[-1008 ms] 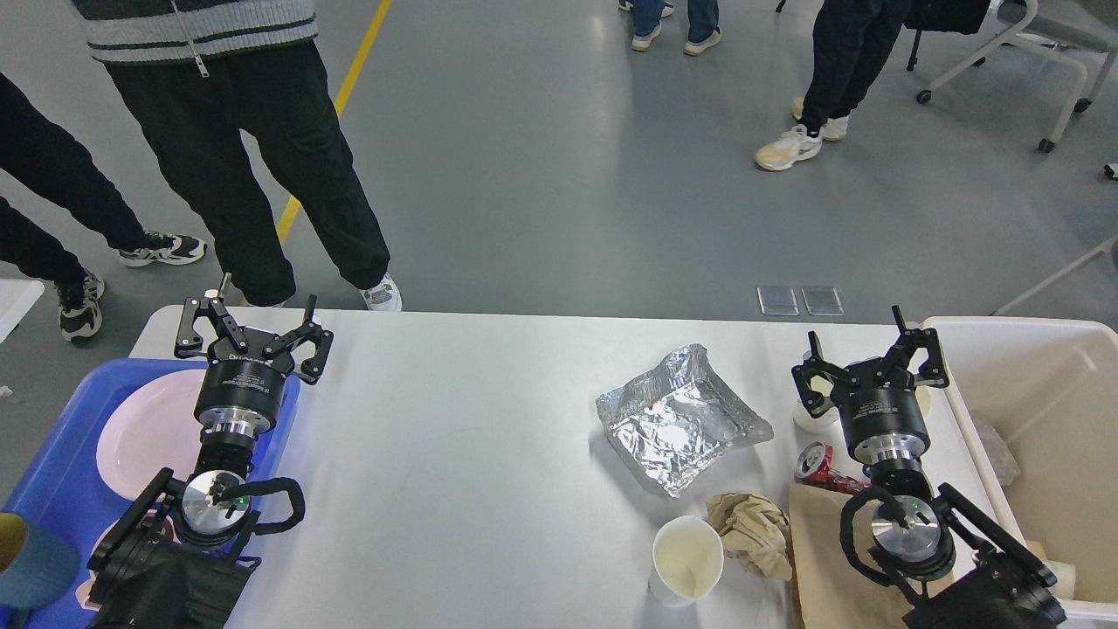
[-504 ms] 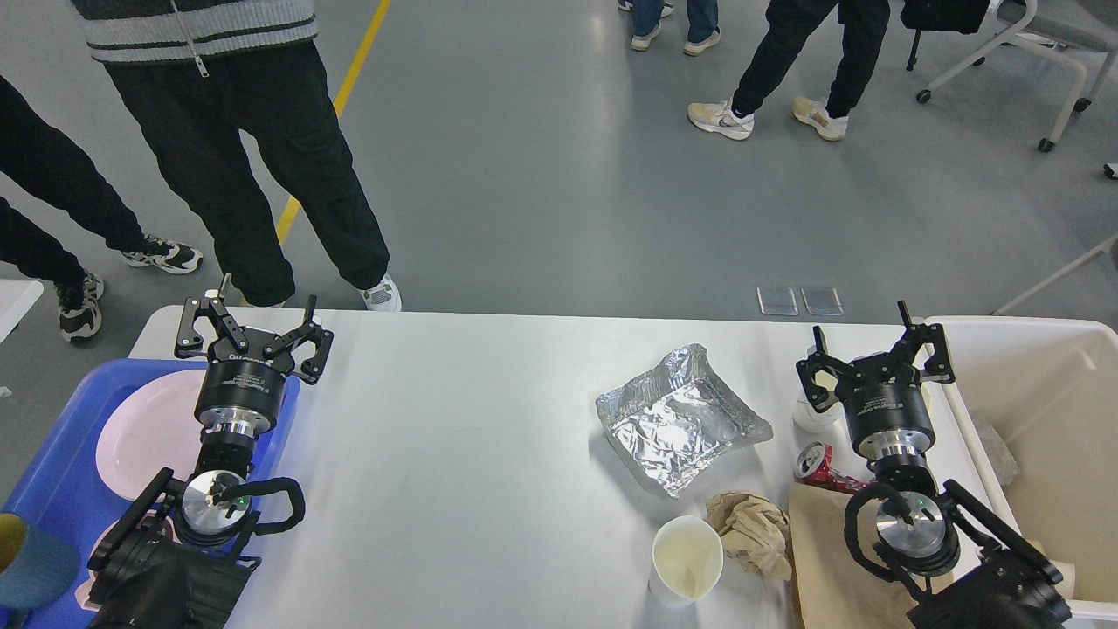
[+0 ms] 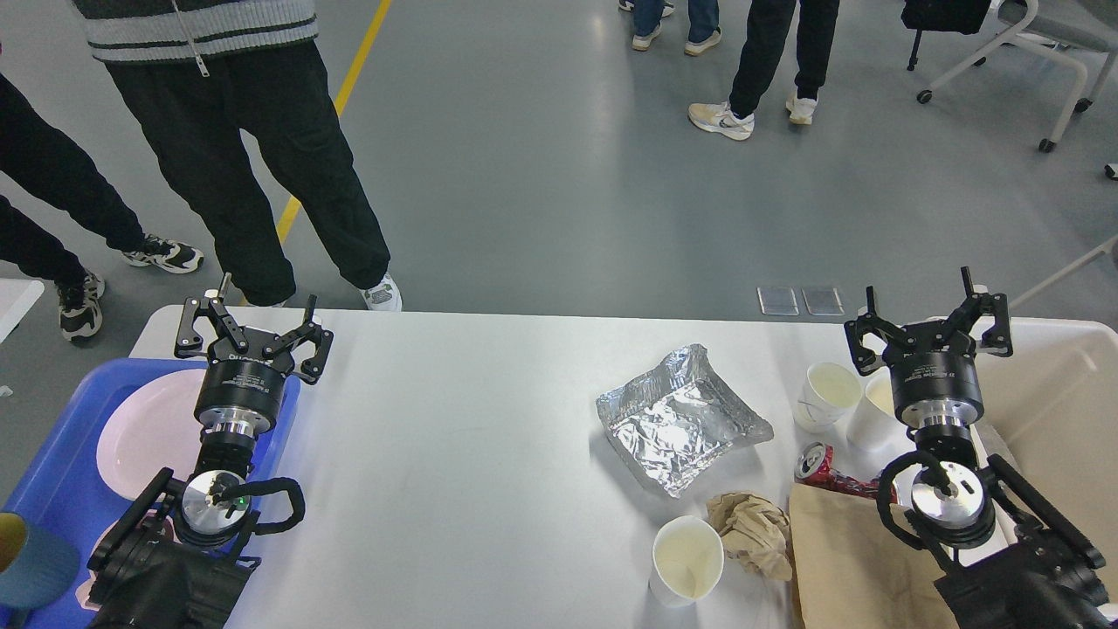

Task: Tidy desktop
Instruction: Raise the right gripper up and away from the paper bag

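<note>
The white desktop (image 3: 454,454) holds a crumpled foil tray (image 3: 681,421), two white paper cups (image 3: 825,395) at the right, a third paper cup (image 3: 686,560) near the front, a crushed red can (image 3: 821,465), a crumpled brown paper ball (image 3: 751,531) and a brown paper sheet (image 3: 856,568). My left gripper (image 3: 253,323) is open and empty above the far left corner, over the blue tray's edge. My right gripper (image 3: 928,316) is open and empty, above the table's right edge beside the two cups.
A blue tray (image 3: 52,489) with a pink plate (image 3: 144,432) sits at the left, a blue cup (image 3: 31,559) at its front. A cream bin (image 3: 1061,411) stands at the right. People stand beyond the far edge.
My right gripper has moved right and toward the far edge, uncovering the two paper cups it was over. The left arm has not moved. A person in the background walked left.
</note>
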Tool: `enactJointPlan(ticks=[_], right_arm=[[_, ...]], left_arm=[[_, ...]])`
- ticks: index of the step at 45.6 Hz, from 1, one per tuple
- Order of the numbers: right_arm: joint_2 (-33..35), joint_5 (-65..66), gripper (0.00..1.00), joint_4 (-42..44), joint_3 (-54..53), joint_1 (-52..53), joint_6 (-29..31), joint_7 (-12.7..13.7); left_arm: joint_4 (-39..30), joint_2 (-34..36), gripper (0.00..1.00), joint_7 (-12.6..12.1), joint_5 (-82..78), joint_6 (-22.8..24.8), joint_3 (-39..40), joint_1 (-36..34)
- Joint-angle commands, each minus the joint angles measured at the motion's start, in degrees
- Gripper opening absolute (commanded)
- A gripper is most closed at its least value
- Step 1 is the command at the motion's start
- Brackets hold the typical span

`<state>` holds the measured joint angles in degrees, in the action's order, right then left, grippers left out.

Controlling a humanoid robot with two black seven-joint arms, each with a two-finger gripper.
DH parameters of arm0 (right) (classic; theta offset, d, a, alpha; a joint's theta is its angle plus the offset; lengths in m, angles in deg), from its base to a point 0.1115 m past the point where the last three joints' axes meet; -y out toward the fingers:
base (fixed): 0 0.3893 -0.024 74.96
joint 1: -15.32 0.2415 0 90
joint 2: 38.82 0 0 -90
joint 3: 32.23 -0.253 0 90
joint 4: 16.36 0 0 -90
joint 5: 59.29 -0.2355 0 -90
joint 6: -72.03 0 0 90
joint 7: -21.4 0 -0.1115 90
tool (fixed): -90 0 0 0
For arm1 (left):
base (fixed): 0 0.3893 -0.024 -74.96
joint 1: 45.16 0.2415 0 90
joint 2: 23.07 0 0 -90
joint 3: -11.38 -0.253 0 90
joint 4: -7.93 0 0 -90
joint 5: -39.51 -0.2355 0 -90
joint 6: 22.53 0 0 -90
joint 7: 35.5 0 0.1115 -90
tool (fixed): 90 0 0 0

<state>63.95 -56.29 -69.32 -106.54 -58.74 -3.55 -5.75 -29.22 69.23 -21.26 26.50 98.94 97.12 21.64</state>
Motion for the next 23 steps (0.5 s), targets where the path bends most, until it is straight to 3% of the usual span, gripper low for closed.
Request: enactJointPlan(ticks=[1,23], right_arm=[[0.2,0.1,1.00,0.3,0.4,-0.2,0.1,0.2],[-0.3,0.0,1.00,0.4,0.1,-0.6,0.0,0.6]], left_arm=[[0.0,0.0,0.96,0.0,0.0,0.0,-0.1,0.0],[0.0,0.0,0.96,-0.1,0.0,0.1,0.0,0.1]])
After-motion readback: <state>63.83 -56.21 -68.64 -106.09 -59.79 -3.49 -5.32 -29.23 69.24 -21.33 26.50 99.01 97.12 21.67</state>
